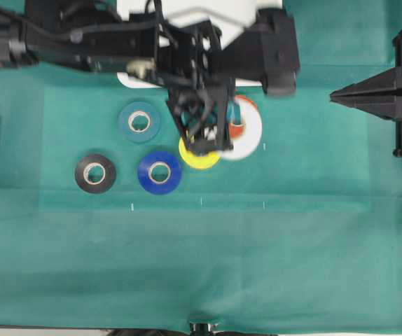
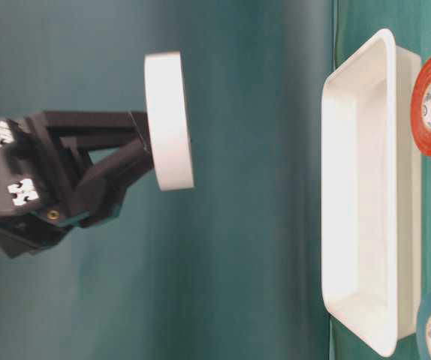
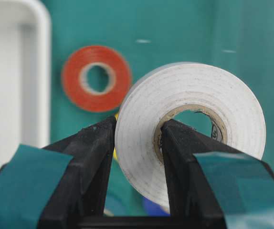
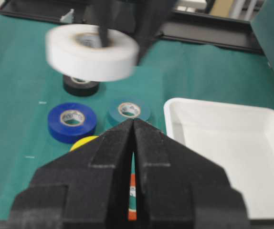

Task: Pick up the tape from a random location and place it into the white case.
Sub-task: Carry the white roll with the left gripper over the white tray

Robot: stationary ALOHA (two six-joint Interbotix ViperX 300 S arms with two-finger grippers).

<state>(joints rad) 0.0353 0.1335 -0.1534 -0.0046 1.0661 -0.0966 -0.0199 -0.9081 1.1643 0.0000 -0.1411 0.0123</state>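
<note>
- Green cloth covers the tabletop (image 1: 201,266) in the overhead view. The left pincer (image 1: 204,136) hangs over the cluster of rolls with the tape (image 1: 246,133) clamped in it, the white roll blurred beside the arm. The white case (image 1: 187,10) lies just beyond, mostly hidden under the arm. Judgement: pick-up done, carry and release left.
- Same view, relative to the white case: an orange-red roll (image 1: 239,126) and a yellow roll (image 1: 199,157) sit near its front edge under the pincer; a teal roll (image 1: 139,122) lies near that edge too; a blue roll (image 1: 160,172) and a black roll (image 1: 95,173) lie further off. The right pincer (image 1: 337,95) is parked well apart, its tips drawn together, holding nothing.
- Table-level view: the tape (image 2: 169,120) is well clear of the cloth, gripped edge-on by the left pincer (image 2: 142,142). The white case (image 2: 366,195) looks empty. Nothing stands between tape and case.
- Left wrist view: one finger (image 3: 91,157) presses the tape's (image 3: 189,124) outer face, the other goes through its core. The orange-red roll (image 3: 96,78) lies just beside the case rim (image 3: 41,71).
- Right wrist view: the right pincer (image 4: 133,129) is closed on nothing. The tape (image 4: 91,51) hangs above the rolls, beside the white case (image 4: 232,152), not yet over it.
</note>
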